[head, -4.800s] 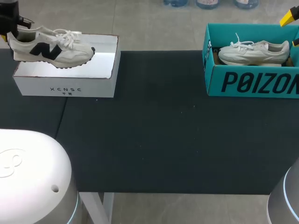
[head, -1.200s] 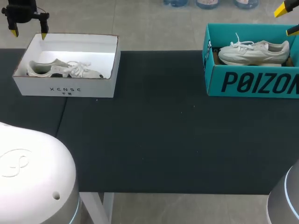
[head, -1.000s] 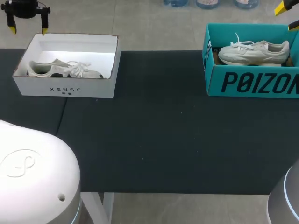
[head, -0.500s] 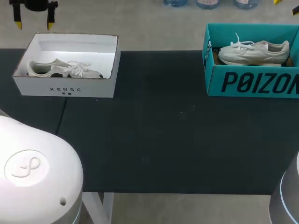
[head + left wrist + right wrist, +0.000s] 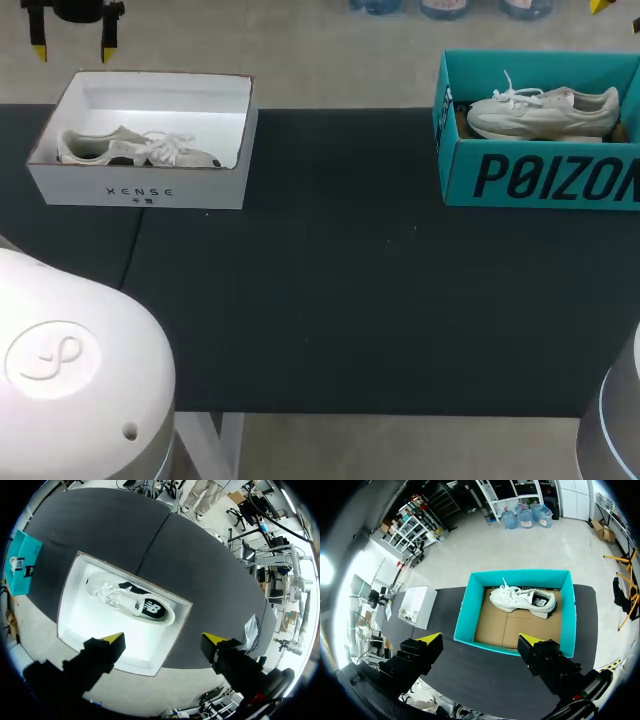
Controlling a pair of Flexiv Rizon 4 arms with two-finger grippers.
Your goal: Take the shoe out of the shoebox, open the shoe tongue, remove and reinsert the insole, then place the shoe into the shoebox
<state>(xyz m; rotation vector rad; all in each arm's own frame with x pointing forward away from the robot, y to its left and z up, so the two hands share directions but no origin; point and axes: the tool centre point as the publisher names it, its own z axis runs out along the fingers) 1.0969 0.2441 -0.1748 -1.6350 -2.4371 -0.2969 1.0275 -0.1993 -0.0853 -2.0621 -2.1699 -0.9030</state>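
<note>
My left arm's white housing (image 5: 70, 370) fills the closest corner of the head view. The grey curve of my right arm (image 5: 618, 420) sits in the opposite corner. Past them the dark surface (image 5: 330, 290) runs out to two open boxes near its far edge, well apart from each other.

On my left is the white box (image 5: 140, 190), with a shoe (image 5: 130, 148) inside. The left wrist view shows the shoe lying on its side along one long wall, dark logo facing up and laces loose. The white floor of the box is bare beside it.

On my right is the teal box (image 5: 540, 180), which holds the second shoe (image 5: 545, 110). It is also pale with a dark logo, and it lies close to one long wall with brown cardboard showing next to it.

Farther out, the left end effector (image 5: 72, 50) hangs above and just beyond the far wall of the white box. Its yellow-tipped fingers are spread wide with nothing between them, and it touches neither box nor shoe.

The right end effector (image 5: 481, 641) hovers high over the teal box. Its fingers are spread just as wide and hold nothing, and the box and second shoe lie ahead of it.
</note>
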